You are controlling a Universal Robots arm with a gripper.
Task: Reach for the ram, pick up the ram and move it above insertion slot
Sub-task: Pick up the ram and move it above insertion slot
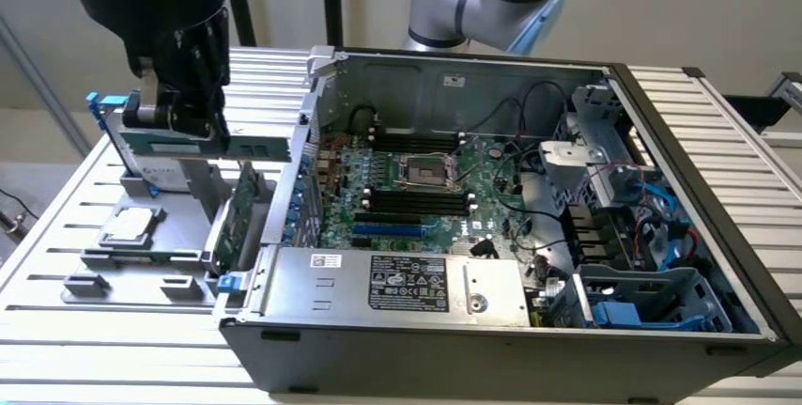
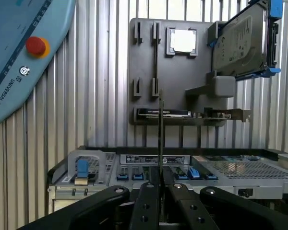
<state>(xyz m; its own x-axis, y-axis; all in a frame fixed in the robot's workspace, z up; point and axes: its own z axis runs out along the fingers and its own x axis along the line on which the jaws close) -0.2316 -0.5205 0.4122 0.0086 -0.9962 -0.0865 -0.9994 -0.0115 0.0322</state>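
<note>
- The black two-fingered claw [image 1: 176, 118] is closed on the ram [image 1: 213, 147], a long, thin green circuit-board stick, pinching its upper edge.
- Claw and ram hang just outside the open grey computer case [image 1: 501, 330], above the grey parts holder [image 1: 138, 255] on the slatted bench [image 1: 51, 330].
- It looks light, stiff and fragile; the bare edges seem safest to hold.

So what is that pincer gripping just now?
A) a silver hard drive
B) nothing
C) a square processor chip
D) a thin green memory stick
D: the pincer is shut on the thin green memory stick, seen edge-on between its black fingers.
</note>
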